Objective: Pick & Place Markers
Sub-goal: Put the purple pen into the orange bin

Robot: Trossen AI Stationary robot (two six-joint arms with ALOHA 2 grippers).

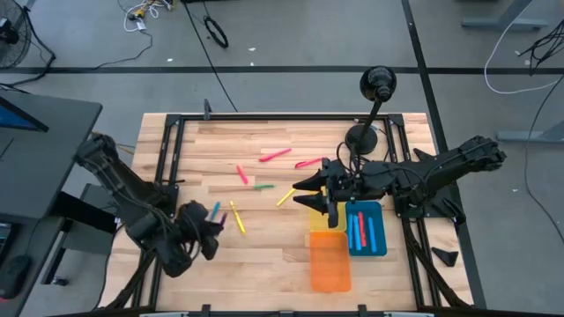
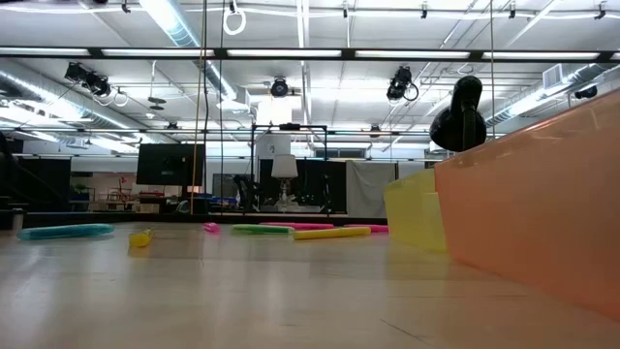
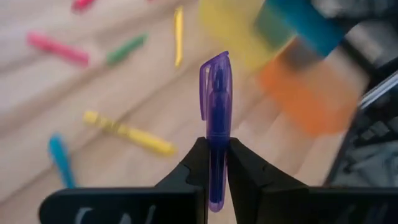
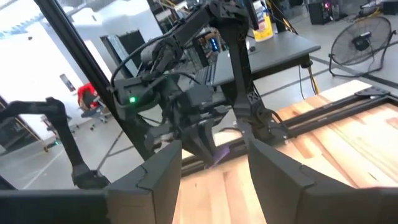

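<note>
My left gripper is raised near the table's near-left part, shut on a purple marker. My right gripper hovers open and empty above the yellow tray, its fingers pointing left toward the left arm. Loose markers lie flat on the wood: two pink, red, green, two yellow, and blue. Red and blue markers lie in the blue tray. My left gripper pinches the purple marker between its two fingers on the lower barrel, away from the capped end. The marker lies crosswise to the fingers, its cap sticking up from the grip. It is lifted clear of the table.
An orange tray sits at the near edge beside the yellow and blue trays. A black stand with a round head stands on the table's far-right part. Bare wood shows along the near-left and far-left.
</note>
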